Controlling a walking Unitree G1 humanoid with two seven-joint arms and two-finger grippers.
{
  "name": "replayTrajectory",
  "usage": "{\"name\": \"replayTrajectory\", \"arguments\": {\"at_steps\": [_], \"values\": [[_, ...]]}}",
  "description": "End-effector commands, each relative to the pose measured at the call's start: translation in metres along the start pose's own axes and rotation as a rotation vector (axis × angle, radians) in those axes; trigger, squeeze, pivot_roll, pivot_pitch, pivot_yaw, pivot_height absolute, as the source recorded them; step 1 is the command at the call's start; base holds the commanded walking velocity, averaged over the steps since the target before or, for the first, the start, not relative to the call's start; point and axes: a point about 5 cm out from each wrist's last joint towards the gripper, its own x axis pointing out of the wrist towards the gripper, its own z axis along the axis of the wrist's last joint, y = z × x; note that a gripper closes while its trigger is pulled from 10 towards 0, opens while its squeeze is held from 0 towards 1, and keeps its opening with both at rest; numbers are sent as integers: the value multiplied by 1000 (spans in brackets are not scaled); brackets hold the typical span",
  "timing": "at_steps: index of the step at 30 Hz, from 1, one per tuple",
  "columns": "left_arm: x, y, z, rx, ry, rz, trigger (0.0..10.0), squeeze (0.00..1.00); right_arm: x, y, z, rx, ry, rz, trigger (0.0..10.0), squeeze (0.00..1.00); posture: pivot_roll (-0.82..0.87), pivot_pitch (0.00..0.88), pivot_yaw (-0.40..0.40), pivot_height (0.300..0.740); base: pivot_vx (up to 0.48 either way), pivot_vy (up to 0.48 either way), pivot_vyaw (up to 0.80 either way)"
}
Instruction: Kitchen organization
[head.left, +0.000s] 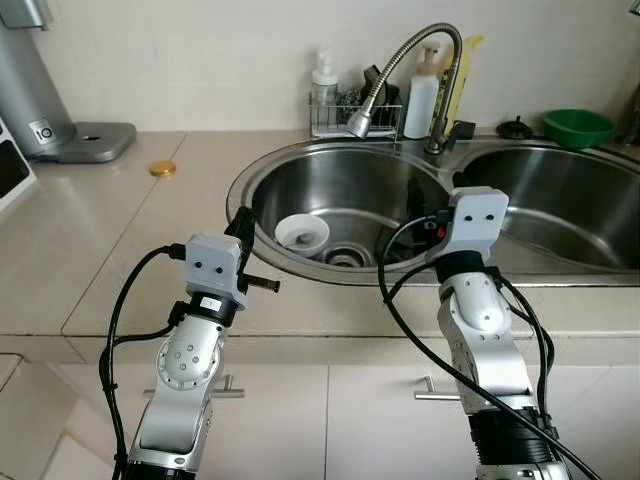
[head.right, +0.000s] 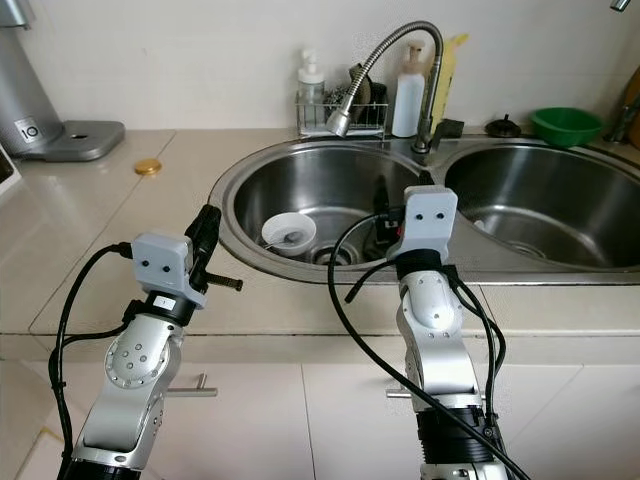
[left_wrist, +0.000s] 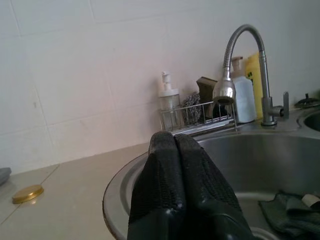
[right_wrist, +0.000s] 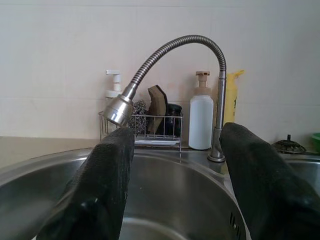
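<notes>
One round gold lid (head.left: 162, 169) on the counter left of the double stainless steel sink (head.left: 300, 160). Left gripper (left_wrist: 174, 145) pressed together at sink's left rim. One white bowl (head.left: 301, 233) inside left basin, contents unclear. Right gripper (right_wrist: 175, 150) spread apart over basin, fingertips cut off.

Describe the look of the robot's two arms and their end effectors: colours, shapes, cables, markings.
Both arms are silver metal with rounded joint housings dotted with screws. Each wrist carries a pale grey box with two small dark holes. Loose black cables loop along both arms. The left end effector and right end effector each have two long black fingers, textured on the inner pads.
</notes>
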Motion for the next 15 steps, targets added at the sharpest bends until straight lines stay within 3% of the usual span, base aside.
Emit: {"name": "replayTrajectory", "arguments": {"at_steps": [1, 15], "values": [[2, 1, 3, 24, -20, -11, 10000, 0, -2, 1, 5, 14, -26, -11, 10000, 0, -80, 0, 34, 740, 0, 0, -800], [1, -1, 5, 10, -41, -22, 10000, 0, -3, 4, 4, 24, -32, -13, 10000, 0, -76, 0, 36, 740, 0, 0, -800]]}}
